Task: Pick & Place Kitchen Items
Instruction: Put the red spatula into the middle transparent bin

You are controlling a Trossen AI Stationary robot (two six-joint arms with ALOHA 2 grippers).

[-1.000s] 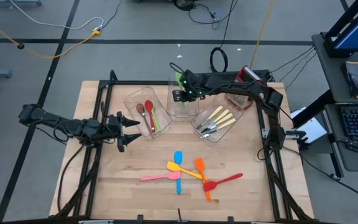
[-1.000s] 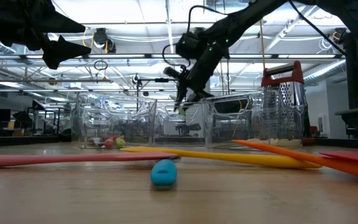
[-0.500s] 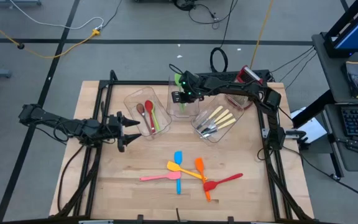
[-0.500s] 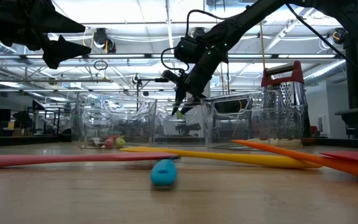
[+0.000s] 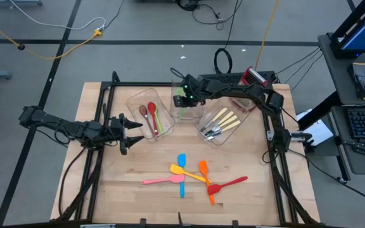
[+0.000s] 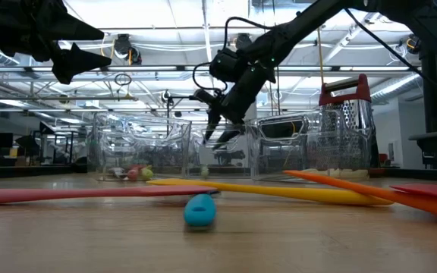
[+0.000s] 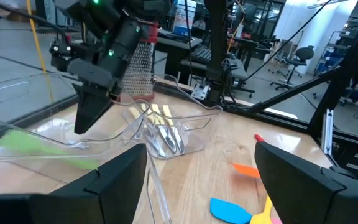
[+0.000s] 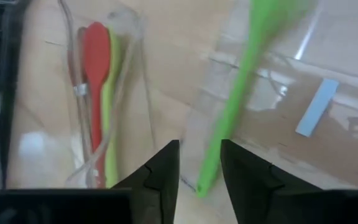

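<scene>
1. The right gripper (image 5: 181, 101) hangs over the middle clear bin (image 5: 185, 109) at the back of the pale wooden bench (image 5: 138, 190). Its jaws stand a little apart, with nothing between them.
2. Seen from the right wrist, a slim green spatula (image 8: 241, 93) lies blurred beyond the jaw tips, inside that bin, free of the jaws.
3. The left bin (image 5: 146, 114), thin clear plastic with rounded corners, holds three spoons side by side: brown (image 5: 144, 112), red (image 5: 151, 114) and green (image 5: 159, 122).
4. The right bin (image 5: 219, 124) holds cream-handled metal cutlery (image 5: 224, 120), its shiny ends pointing to the bench's front.
5. Behind that bin stands a red-topped, perforated metal grater (image 6: 345, 125).
6. On the open bench in front lie flat spatulas, crossing one another: blue (image 5: 182, 172), yellow (image 5: 187, 173), orange (image 5: 206, 180), pink (image 5: 162, 180) and red (image 5: 227, 185).
7. In the low view the rounded blue handle end sits nearest the camera, with the long pink (image 6: 82, 194), yellow (image 6: 264, 189) and orange (image 6: 355, 189) handles lying behind it.
8. The left gripper (image 5: 130, 132) waits above the bench just left of the left bin, its jaws wide apart and empty.
</scene>
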